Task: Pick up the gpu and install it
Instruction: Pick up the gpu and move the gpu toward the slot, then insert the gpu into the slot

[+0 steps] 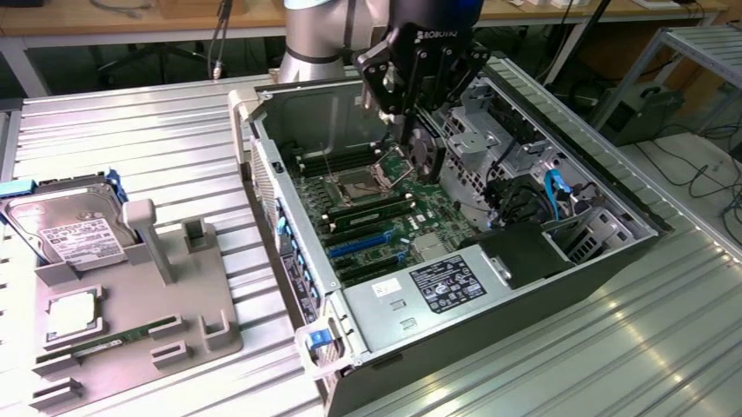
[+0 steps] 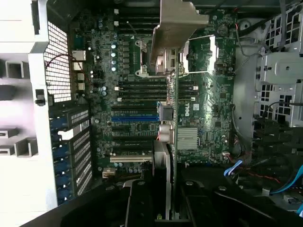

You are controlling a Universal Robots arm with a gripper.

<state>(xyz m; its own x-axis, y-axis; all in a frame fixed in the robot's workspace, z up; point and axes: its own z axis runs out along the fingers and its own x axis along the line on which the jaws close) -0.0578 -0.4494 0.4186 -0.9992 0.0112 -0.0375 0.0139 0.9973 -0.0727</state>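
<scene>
My gripper hangs over the open computer case, shut on the gpu. The card hangs on edge below the fingers, its black cooler block facing the exterior view's left, just above the green motherboard. In the wrist view the gpu runs edge-on away from my gripper, and its silver end bracket is at the far end. It sits over the motherboard, beside the blue expansion slot. I cannot tell whether the card touches the board.
A grey fixture at the exterior view's left holds a hard drive, a processor and a memory stick. Inside the case are the power supply and a drive cage with blue cables. Case walls ring the board.
</scene>
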